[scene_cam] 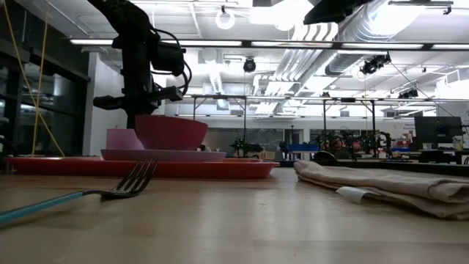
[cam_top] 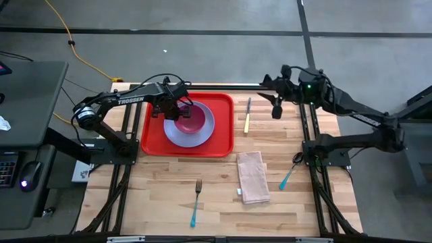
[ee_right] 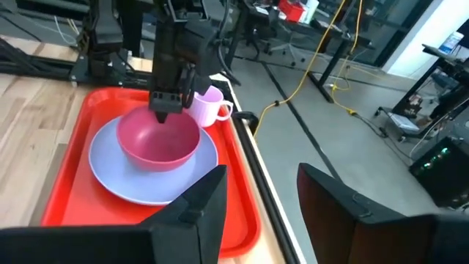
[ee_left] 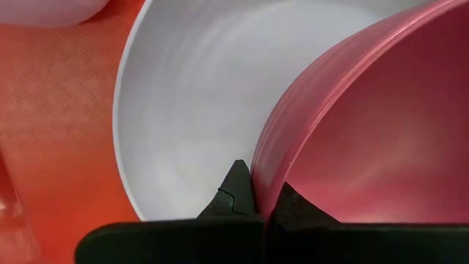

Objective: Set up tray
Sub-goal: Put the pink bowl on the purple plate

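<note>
Table: tray, fork, napkin

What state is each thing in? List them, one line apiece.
tray: flat on the table, holding plate and cup.
plate: on the tray, under the bowl.
bowl: upright on the plate, rim pinched.
cup: upright on the tray beside the plate.
left gripper: shut on the bowl's rim.
right gripper: open, empty, raised off the tray.
fork: lying on the table.
napkin: folded, flat on the table.
</note>
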`<state>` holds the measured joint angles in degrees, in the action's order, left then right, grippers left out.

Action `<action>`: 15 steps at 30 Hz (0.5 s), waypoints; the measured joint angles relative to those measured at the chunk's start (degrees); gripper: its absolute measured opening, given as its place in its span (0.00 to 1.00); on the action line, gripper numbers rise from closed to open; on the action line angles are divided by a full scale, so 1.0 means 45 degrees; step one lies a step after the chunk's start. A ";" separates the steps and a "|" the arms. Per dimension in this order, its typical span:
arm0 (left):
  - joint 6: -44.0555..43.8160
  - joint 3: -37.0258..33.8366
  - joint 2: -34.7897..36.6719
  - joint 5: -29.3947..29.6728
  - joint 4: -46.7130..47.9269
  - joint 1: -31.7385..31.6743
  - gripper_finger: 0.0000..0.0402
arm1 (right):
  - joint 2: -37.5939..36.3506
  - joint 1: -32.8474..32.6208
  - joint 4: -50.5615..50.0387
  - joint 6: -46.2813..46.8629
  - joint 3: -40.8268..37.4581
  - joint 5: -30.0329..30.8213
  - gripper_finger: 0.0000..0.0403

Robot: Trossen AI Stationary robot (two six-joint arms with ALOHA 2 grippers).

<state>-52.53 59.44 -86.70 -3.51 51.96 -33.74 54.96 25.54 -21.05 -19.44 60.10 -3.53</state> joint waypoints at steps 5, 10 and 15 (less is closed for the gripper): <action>-0.0047 0.0000 -0.0002 -0.0097 0.0058 0.0000 0.03 | -0.0484 -0.0005 0.0733 0.0333 -0.1022 -0.0020 0.36; -0.0073 0.0000 0.0001 -0.0107 0.0204 0.0000 0.03 | -0.0679 -0.0005 0.1192 0.0656 -0.1745 -0.0067 0.36; -0.0102 0.0000 0.0001 -0.0050 0.0248 0.0000 0.03 | -0.0665 -0.0005 0.1219 0.0661 -0.1819 -0.0067 0.36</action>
<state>-52.99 59.44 -86.70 -3.73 53.08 -33.74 51.96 25.52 -15.56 -16.47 51.92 -3.84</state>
